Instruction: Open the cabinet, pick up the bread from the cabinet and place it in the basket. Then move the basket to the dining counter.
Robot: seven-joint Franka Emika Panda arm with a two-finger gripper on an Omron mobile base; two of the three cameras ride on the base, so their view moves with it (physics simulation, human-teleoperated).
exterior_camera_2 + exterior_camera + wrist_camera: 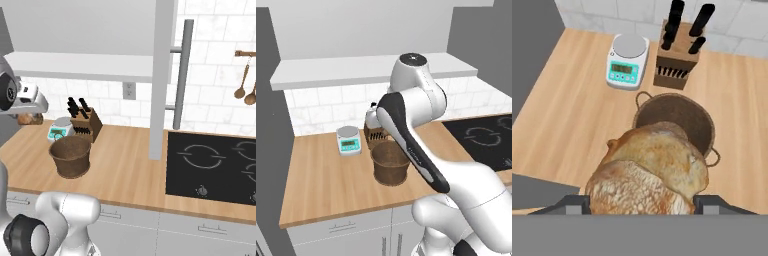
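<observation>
My gripper is shut on the bread, a large crusty golden loaf that sits between the two fingers. Just beyond the loaf, lower down, the round brown woven basket stands with nothing in it on the wooden worktop. In the right base view the hand hangs at the far left with the bread under it, left of and above the basket. The basket also stands mid-worktop in the left base view. The cabinet hangs above, its door swung open. The dining counter is out of view.
A white kitchen scale and a wooden knife block stand behind the basket by the tiled wall. A black hob lies to the right. The open door's bar handle juts over the worktop. Wooden spoons hang on the wall.
</observation>
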